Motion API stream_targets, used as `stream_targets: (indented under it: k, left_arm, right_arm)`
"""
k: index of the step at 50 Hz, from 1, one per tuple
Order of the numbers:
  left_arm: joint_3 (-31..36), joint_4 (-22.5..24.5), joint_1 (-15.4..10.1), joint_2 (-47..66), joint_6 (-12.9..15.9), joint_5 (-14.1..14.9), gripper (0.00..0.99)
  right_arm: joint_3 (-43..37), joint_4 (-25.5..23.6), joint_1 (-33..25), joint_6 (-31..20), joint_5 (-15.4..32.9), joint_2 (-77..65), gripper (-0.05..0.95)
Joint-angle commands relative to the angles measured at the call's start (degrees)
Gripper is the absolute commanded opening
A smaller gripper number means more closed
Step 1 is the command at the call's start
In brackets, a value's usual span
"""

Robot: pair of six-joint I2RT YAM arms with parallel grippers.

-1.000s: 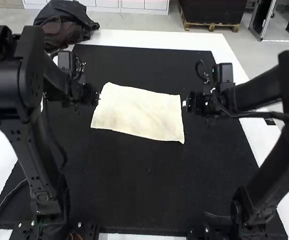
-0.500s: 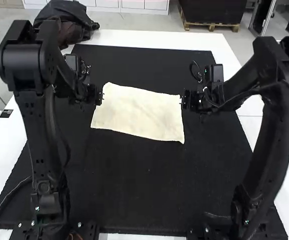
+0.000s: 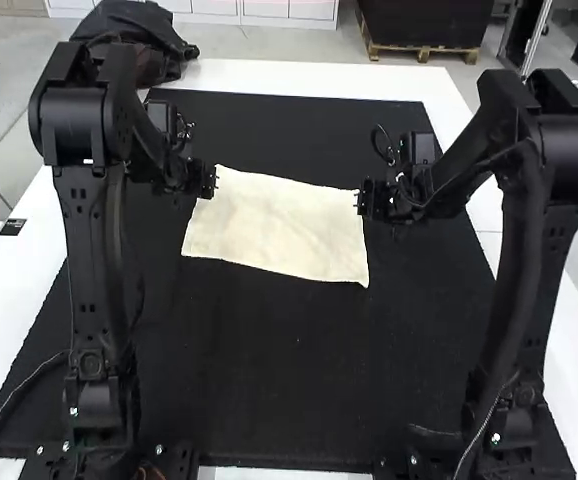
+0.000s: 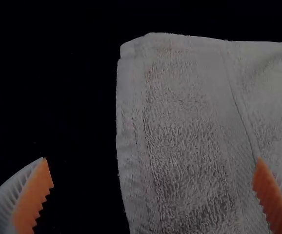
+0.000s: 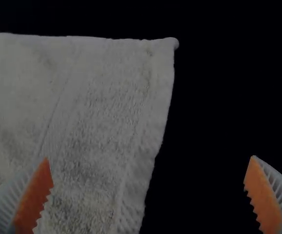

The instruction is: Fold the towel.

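A cream towel [image 3: 279, 225] lies spread flat as a slightly skewed rectangle. At its left edge, near the far corner, is my left gripper [image 3: 212, 182]; at the far right corner is my right gripper [image 3: 360, 198]. In the left wrist view, the left gripper [image 4: 153, 170] stands open, one finger over the towel [image 4: 190, 131], the other over black mat. The right gripper [image 5: 148, 170] is open too, its fingers to either side of the edge of the towel [image 5: 102, 112]. Nothing is held.
The black mat [image 3: 279, 360] extends around the towel on the white table [image 3: 299, 80]. A dark bundle of fabric [image 3: 144, 40] rests at the table's far left corner.
Both grippers have moved inward, the left one rightward and the right one leftward, up to the towel's edges. The arms' elbows have shifted inward too. The towel lies as before.
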Motion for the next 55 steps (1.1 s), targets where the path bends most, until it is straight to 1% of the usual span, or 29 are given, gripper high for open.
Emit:
stream_targets:
  k: [1, 14, 17, 29, 43, 55]
  left_arm:
    - [2.73, 0.17, -0.4, 1.39, 1.15, 0.21, 0.956]
    - [6.6, -1.76, -0.4, 4.55, 1.59, 0.13, 0.951]
    - [7.04, -1.94, -0.4, 5.08, 2.2, 0.04, 0.951]
    - [9.06, -2.11, -0.05, 6.58, 2.38, 0.04, 0.952]
    - [12.31, -3.69, 0.13, 8.51, 2.47, 0.04, 0.952]
    - [13.02, -5.1, 0.3, 9.56, 2.73, -0.14, 0.951]
  right_arm:
    - [3.55, 0.71, 0.57, 0.64, -0.31, 1.84, 0.9]
    - [7.24, 0.71, 0.66, 0.99, -0.39, 6.05, 0.9]
    - [7.68, 0.71, 0.66, 1.17, -0.48, 6.76, 0.91]
    - [10.49, 0.89, 0.83, 1.78, -1.01, 10.01, 0.91]
    - [13.74, 0.8, 1.18, 2.05, -1.01, 12.73, 0.91]
    - [14.62, 0.71, 1.18, 2.05, -1.01, 13.88, 0.91]
